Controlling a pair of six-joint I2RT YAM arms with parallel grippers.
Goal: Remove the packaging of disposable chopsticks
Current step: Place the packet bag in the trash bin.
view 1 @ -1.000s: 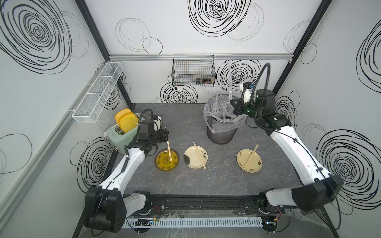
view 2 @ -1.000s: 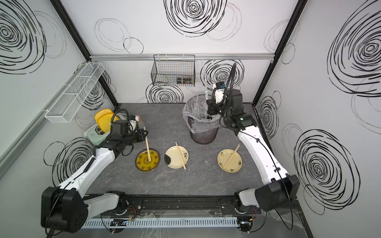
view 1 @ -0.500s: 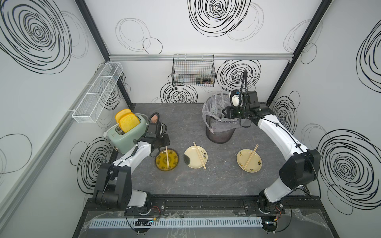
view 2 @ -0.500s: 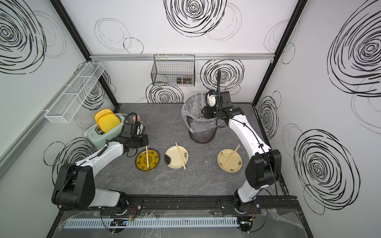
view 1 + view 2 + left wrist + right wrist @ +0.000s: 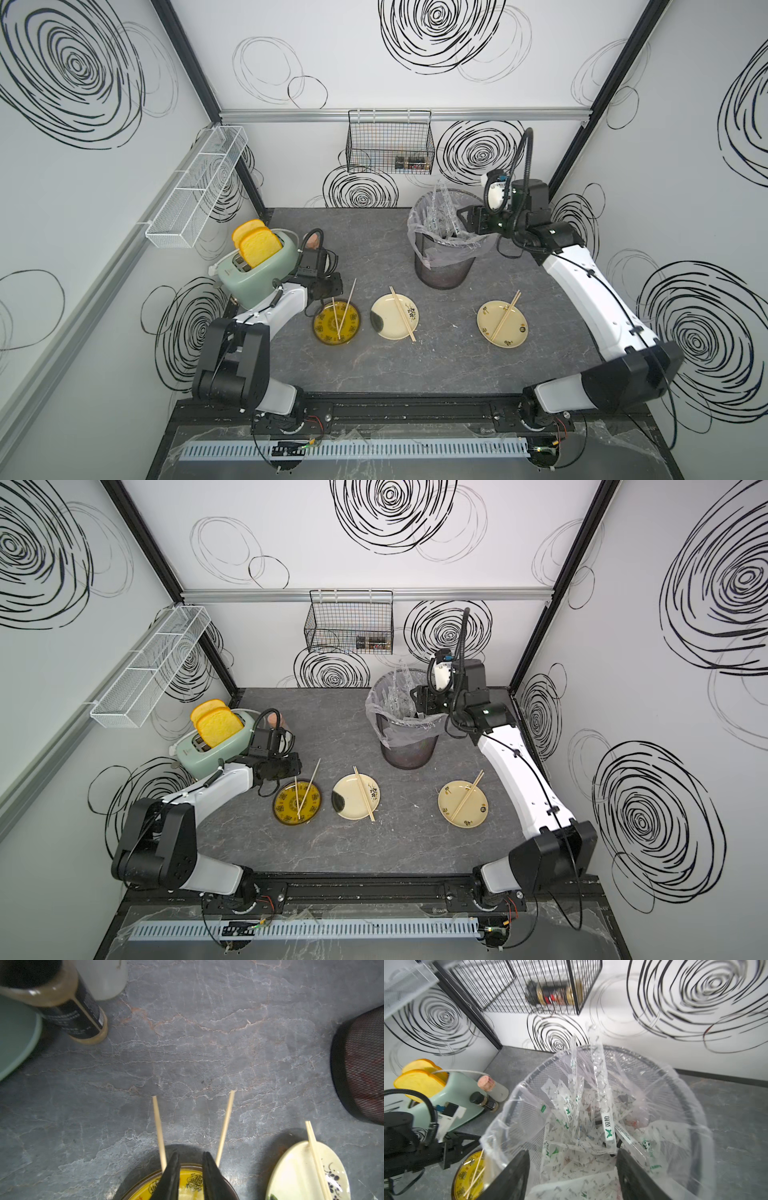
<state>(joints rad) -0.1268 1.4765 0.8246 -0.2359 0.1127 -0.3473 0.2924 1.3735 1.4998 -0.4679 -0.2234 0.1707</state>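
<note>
At the left, the left gripper (image 5: 191,1153) hovers over the far edge of the yellow plate (image 5: 351,328), its jaws slightly parted with nothing between them. Two separated disposable chopsticks (image 5: 333,318) lie splayed across that plate. A second pair (image 5: 402,313) lies across the cream plate (image 5: 384,328) in the middle, and a third pair (image 5: 505,318) across the pale plate (image 5: 515,332) to the right. Farther back, the right gripper (image 5: 573,1152) hangs over the lined mesh bin (image 5: 444,270), jaws spread wide and empty, and the packaging (image 5: 607,1126) stands inside the bin among other clear sleeves.

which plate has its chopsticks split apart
the yellow plate by the left gripper: its two sticks lie spread in a V; the pairs on both cream plates lie together
</note>
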